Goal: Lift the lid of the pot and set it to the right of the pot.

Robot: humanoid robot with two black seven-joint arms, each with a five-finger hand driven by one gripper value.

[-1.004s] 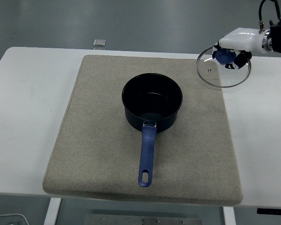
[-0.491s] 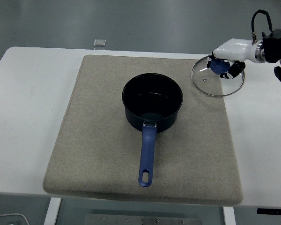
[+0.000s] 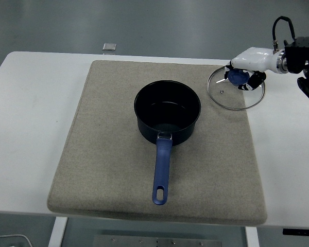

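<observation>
Lid (image 3: 236, 95) gripped by knob in right robot hand (image 3: 243, 77), right of pot (image 3: 167, 113).

Pot (image 3: 167, 111) dark glossy enamel-look metal, blue plastic-looking handle (image 3: 161, 174); lid (image 3: 236, 88) clear glass, shiny metal rim, blue knob (image 3: 237, 76); mat (image 3: 159, 144) beige rough woven cloth; table (image 3: 36, 113) smooth matt white; right hand (image 3: 245, 72) glossy white shell

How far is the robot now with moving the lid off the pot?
The pot stands open on the mat, so lifting is done. The right hand grips the blue knob of the glass lid to the pot's right. Left: rest the lid fully and let go.
</observation>
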